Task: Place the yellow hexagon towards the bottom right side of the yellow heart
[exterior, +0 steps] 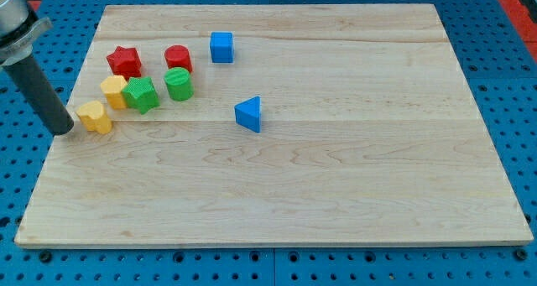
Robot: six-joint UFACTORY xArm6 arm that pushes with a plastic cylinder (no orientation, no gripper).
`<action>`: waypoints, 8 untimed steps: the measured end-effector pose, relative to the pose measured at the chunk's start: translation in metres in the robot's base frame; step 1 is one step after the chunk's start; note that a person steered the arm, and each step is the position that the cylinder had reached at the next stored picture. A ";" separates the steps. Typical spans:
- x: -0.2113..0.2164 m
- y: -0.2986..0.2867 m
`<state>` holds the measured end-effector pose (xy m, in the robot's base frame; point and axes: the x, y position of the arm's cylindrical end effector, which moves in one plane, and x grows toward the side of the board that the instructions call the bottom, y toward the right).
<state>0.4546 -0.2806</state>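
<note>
No pincer is fitted to this arm, so you have nothing to read as open or closed: my tip (65,131) is the bare end of a dark rod, resting on the bench (336,202) near its 9 o'clock edge. You see it just beside the yellow heart (95,117), at the heart's 9 o'clock; whether they touch cannot be told. The shapes of the two yellow blocks are small here, and this reading is a judgement. The yellow hexagon (114,91) sits at about 1 o'clock of the heart, close by, pressed against the green star (140,94) at its 3 o'clock. A red star (124,61), red cylinder (178,58), green cylinder (178,83) and blue cube (221,47) crowd the 12 to 2 o'clock side; a blue triangle (248,114) lies well apart at 3 o'clock. The task looks undone: the hexagon is on the wrong side and has to reach the heart's 4 to 5 o'clock, where the wood is bare.
</note>
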 end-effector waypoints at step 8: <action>0.016 0.112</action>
<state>0.4703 -0.1681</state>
